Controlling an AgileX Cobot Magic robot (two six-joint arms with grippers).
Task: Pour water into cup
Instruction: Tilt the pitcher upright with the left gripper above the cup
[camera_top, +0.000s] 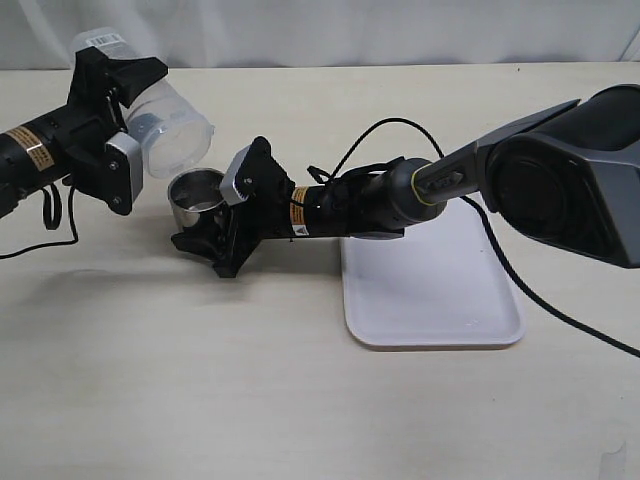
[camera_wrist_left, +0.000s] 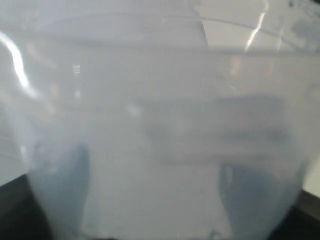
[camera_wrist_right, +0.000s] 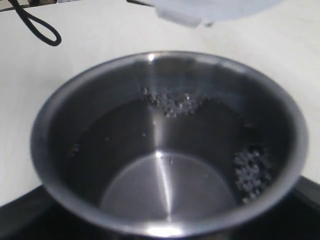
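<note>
Left claw (camera_top: 133, 120) clasps the container (camera_top: 175, 125), right claw (camera_top: 210, 215) the cup (camera_top: 192, 192).
We judge plastic squashy, steel slick: grip mid-wall.

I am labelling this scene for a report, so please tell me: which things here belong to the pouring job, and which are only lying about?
In the job: plastic container, water, steel cup, left end effector, right end effector.
Lying about: white tray, black cable.
</note>
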